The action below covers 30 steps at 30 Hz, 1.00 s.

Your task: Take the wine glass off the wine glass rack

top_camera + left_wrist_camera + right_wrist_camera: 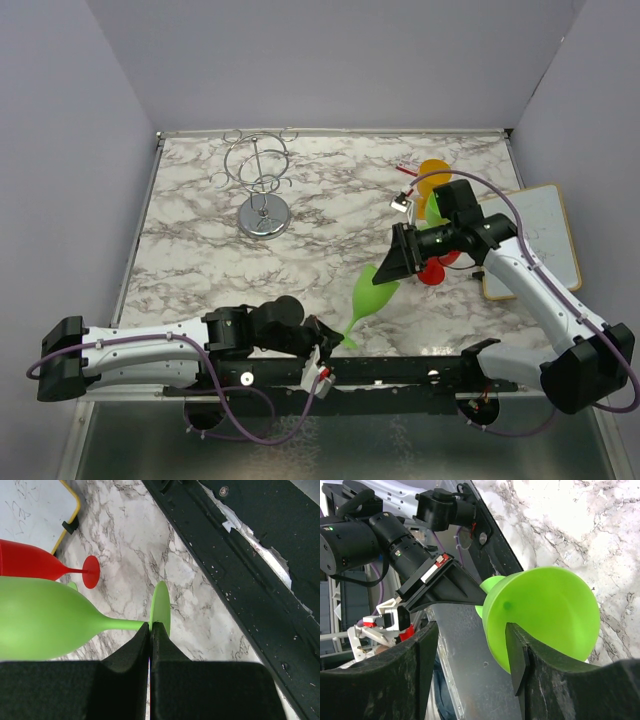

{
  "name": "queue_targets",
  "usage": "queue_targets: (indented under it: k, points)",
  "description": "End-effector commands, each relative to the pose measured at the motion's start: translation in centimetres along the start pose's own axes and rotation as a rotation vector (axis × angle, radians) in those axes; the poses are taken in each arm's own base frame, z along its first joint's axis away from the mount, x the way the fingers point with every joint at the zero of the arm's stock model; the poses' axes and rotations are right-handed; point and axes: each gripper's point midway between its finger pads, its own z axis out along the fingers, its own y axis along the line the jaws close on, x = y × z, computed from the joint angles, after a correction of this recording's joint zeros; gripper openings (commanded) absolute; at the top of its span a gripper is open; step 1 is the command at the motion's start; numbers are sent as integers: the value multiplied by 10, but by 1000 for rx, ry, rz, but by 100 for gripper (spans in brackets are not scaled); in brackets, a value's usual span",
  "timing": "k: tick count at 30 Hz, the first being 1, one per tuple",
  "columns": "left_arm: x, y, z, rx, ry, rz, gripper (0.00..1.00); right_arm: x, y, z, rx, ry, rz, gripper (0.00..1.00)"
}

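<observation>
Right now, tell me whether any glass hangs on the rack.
No: in the top view the wire arms of the rack are bare, and the green glass is off it, held by the left gripper.

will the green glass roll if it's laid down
Likely: the green wine glass has a round bowl and thin stem, so it may roll in an arc. It looks like matte plastic, probably light, not brittle.

We've got the top cam high behind the arm bases, looking down over the whole marble table [200, 250]. Left wrist cam sits tight behind the left gripper [150, 627], aimed low across the tabletop. Right wrist cam is just as close, looking past the right gripper [472, 630] back at the left arm [365, 540]. All three share the green wine glass [372, 295].
</observation>
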Motion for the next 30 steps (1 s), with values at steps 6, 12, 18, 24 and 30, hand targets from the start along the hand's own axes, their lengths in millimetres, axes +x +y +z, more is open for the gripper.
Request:
queue_targets:
  k: [6, 12, 18, 24, 30]
  points:
    - [-2, 7, 1, -19, 7, -3, 0, 3, -1, 6, -43, -3, -35, 46]
    - [-7, 15, -1, -53, -11, -7, 0, 9, 8, 2, -65, -12, -42, 31]
    - [-6, 21, 0, -80, -3, 3, 0, 15, 16, -2, -84, -23, -63, 27]
    - [-5, 24, 5, -76, 11, -21, 0, 23, 17, -3, -86, -25, -64, 15]
    - [-5, 27, 1, -93, 12, -19, 0, 20, 17, -5, -64, -35, -80, 1]
